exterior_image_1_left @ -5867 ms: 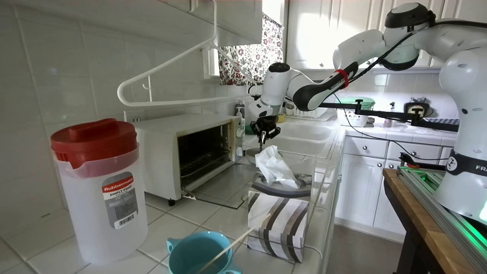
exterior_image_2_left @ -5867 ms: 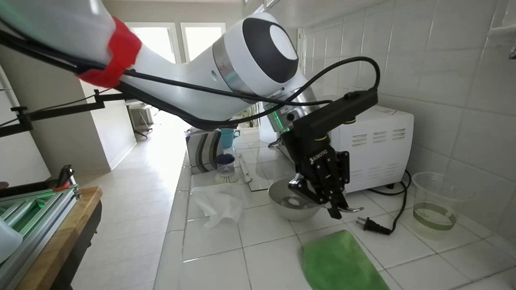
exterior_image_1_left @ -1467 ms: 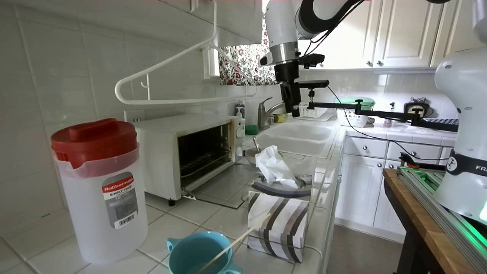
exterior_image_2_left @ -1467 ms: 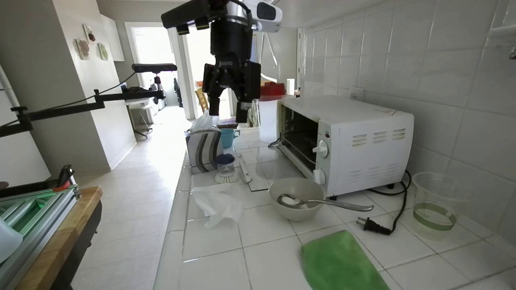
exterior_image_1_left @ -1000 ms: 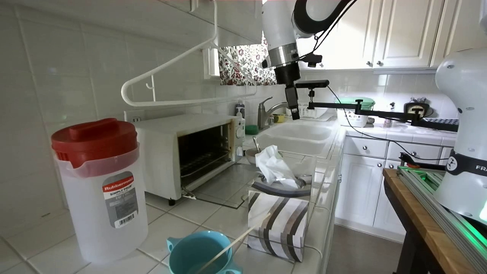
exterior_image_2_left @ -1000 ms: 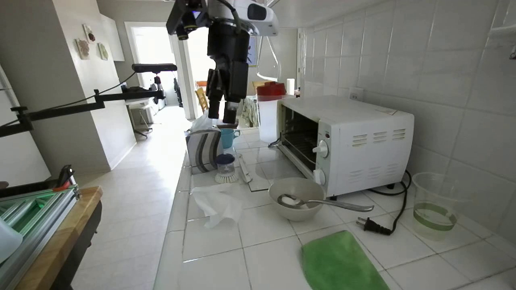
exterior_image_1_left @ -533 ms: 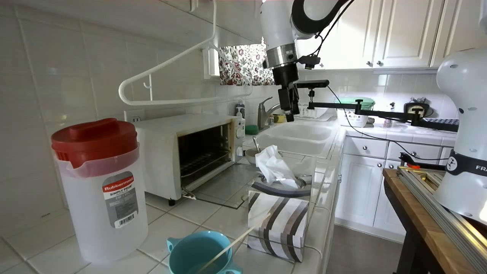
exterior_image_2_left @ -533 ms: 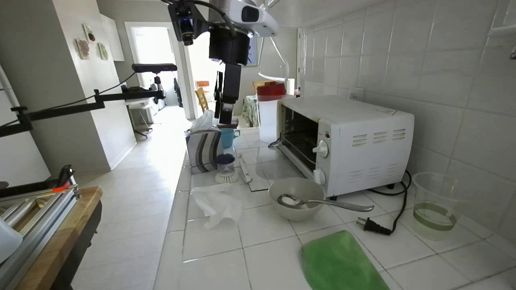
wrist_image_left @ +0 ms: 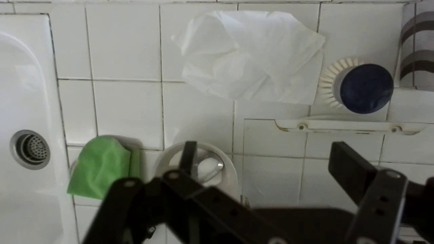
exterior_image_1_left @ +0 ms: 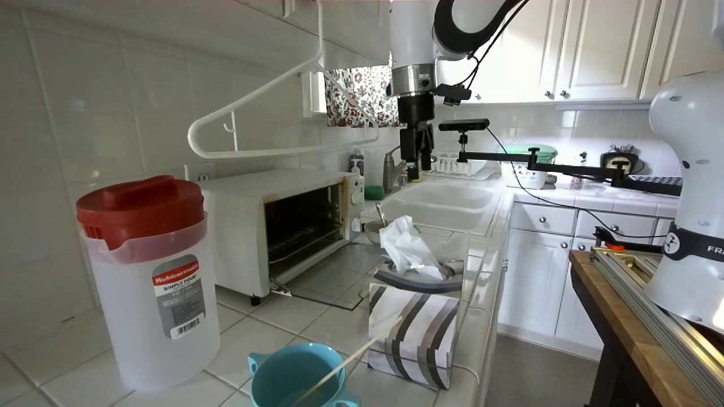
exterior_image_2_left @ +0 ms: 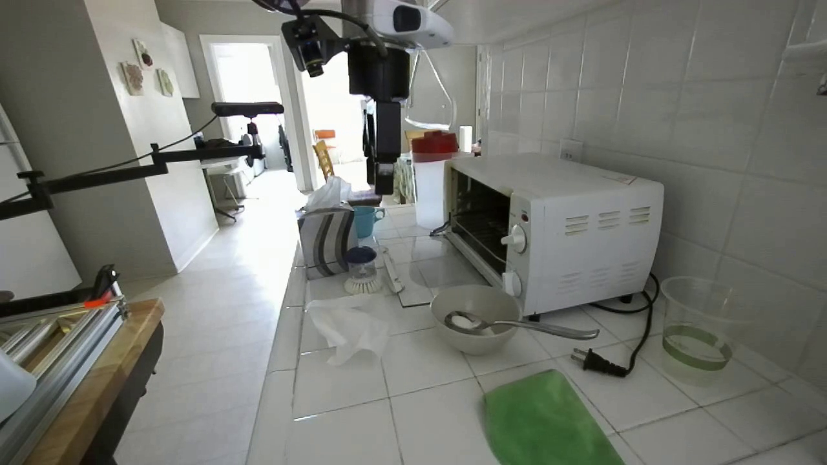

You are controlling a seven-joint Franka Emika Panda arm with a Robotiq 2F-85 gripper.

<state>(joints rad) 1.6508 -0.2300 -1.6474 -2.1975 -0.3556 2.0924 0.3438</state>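
Observation:
My gripper (wrist_image_left: 264,152) stands open with nothing between its fingers, pointing down high above the counter in both exterior views. In the wrist view, one finger (wrist_image_left: 188,156) overlaps the pale bowl (wrist_image_left: 232,173) and the opposite one lies across the oven's lowered glass door (wrist_image_left: 271,179). A metal spoon (exterior_image_2_left: 549,329) rests in the bowl, its handle over the rim; something white lies in there too. Near the bowl are a crumpled white tissue (exterior_image_2_left: 352,329), a green cloth (exterior_image_2_left: 549,420) and a brush with a dark blue top (exterior_image_2_left: 361,258).
A white toaster oven (exterior_image_2_left: 588,239) stands open against the wall, its plug (exterior_image_2_left: 604,363) loose on the tiles. A striped tissue box (exterior_image_1_left: 413,339), turquoise cup (exterior_image_1_left: 300,373) and red-lidded pitcher (exterior_image_1_left: 153,294) stand farther along. A white hanger (exterior_image_1_left: 254,152) hangs above; the sink (exterior_image_1_left: 430,217) lies beyond.
Several seconds ago the gripper was down at the bowl by the spoon; it has since risen away, leaving the spoon there. Over the last second it shifted slightly sideways and turned more upright.

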